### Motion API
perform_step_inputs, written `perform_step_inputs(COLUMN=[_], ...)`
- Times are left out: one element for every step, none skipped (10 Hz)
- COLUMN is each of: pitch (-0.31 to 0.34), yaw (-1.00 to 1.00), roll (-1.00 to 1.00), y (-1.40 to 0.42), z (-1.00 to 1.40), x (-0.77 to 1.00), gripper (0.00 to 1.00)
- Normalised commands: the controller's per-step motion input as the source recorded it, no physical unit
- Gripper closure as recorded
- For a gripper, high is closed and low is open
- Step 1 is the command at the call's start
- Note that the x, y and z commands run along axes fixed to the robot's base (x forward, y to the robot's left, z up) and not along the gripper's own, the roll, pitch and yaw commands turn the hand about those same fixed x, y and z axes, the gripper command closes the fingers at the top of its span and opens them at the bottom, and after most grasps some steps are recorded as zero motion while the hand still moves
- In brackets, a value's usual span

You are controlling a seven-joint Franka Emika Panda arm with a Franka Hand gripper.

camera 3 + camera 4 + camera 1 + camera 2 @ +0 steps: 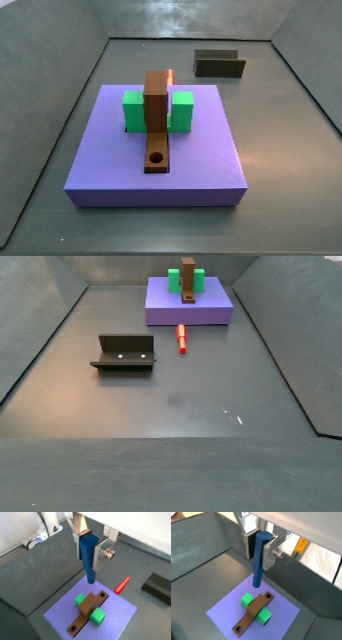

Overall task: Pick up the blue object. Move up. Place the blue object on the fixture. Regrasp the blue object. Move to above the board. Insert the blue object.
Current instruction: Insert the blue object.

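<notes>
**Blue peg hanging over the board**

Grey floor is spreading wide inside low grey walls. Going left to right in a side view, a black bracket is sitting first, then the fixture. A red peg (183, 339) is lying just beside the board (214, 311). The claw is not showing in either side view.

In both wrist views the claw (90, 546) is pinching the blue object (89, 562) near its top. The blue object is standing straight up and down, tip pointing at the board below. It is hanging in the air, not touching anything.

The brown bar (159, 110) is lying across the green block (181, 110). A round hole (158, 159) is waiting near each end. I think the tip is needing to line up over the fixture next. Nothing is crowding the space above the bar.
</notes>
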Motion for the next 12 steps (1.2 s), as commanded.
perform_step_inputs(pitch=[-0.046, -0.079, -0.041, -0.026, -0.071, -0.084, -0.007, 0.0, 0.0, 0.0, 0.0, 0.0], yaw=[0.0, 0.0, 0.0, 0.0, 0.0, 0.0, 0.0, 0.16, 0.14, 0.14, 0.09, 0.11], roll=[-0.26, -0.21, -0.19, -0.17, -0.16, -0.14, -0.03, 0.12, 0.07, 0.08, 0.12, 0.16], y=[-0.61, -0.62, -0.58, -0.53, -0.39, -0.28, -0.05, -0.12, -0.14, -0.17, -0.19, -0.18], z=[-0.46, -0.55, -0.61, -0.65, -0.69, -0.73, -0.83, -0.63, -0.48, -0.57, -0.47, -0.4], x=[0.05, 0.0, 0.0, -0.01, -0.09, -0.1, -0.05, -0.14, -0.06, -0.1, 0.0, 0.04], gripper=[1.0, 1.0, 1.0, 1.0, 1.0, 1.0, 1.0, 1.0, 1.0, 1.0, 1.0, 1.0])
